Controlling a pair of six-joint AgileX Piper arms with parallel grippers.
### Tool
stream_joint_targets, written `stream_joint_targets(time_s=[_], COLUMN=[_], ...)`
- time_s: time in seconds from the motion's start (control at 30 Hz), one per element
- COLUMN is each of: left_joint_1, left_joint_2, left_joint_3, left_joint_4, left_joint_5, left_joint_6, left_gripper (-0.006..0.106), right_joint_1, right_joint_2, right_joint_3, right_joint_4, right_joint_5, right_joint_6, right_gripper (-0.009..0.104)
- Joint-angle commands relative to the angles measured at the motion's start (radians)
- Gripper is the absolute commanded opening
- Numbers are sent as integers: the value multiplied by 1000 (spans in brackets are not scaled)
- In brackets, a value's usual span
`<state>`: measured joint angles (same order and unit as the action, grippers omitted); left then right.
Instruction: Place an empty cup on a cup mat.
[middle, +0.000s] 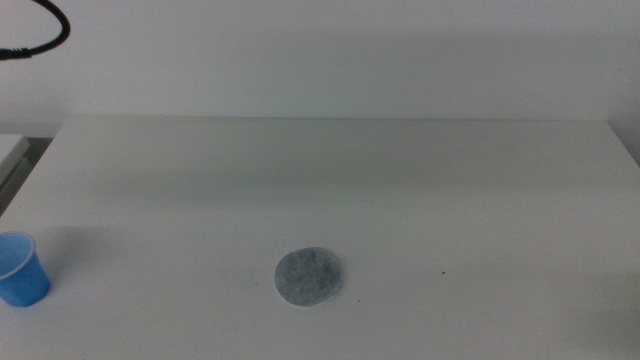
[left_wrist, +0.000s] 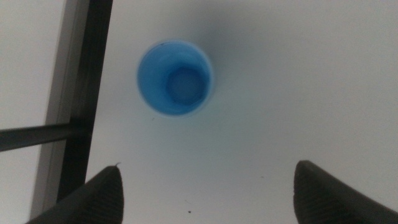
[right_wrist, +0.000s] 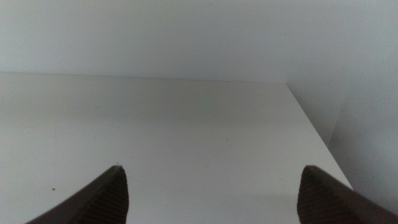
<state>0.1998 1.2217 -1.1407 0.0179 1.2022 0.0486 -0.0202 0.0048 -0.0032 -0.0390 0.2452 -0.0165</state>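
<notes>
One cup (left_wrist: 175, 78), one mat (middle: 308, 277), well apart.
Left gripper (left_wrist: 208, 193) spread wide above cup; off-centre closing could tip it. Right gripper (right_wrist: 211, 196) spread, idle.

Cup (middle: 20, 269): bright blue, paler rim, darker blue base inside. Mat (middle: 308, 277): mottled grey, speckled w/ lighter flecks. Table (middle: 400, 190): plain white, a few tiny dark specks. Left end effector (left_wrist: 205, 193) & right end effector (right_wrist: 211, 194): dark jaws, brownish-black.
</notes>
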Motion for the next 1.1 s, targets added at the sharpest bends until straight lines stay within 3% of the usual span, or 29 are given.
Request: stream_joint_targets(time_s=[0.0,0.37,0.77,0.9,1.07], left_joint_1=[33,169,181,181,181], left_joint_2=[90,370,584,620,624], left_joint_3=[-50,-109,-109,-109,-109], left_joint_4=[3,-42,-71,-77,-90], left_joint_5=[19,-27,-228,-221,-201], left_joint_6=[7,148,172,183,155], left_gripper=[94,94,91,75,26], right_joint_1=[1,1,1,1,1], right_joint_2=[-5,-5,-5,-5,-5], right_joint_3=[3,3,3,3,3], right_joint_4=[-7,-7,-7,-7,-7], right_joint_5=[-7,-7,-7,-7,-7], right_joint_6=[-4,-4,-4,-4,-4], right_gripper=[93,93,93,93,93])
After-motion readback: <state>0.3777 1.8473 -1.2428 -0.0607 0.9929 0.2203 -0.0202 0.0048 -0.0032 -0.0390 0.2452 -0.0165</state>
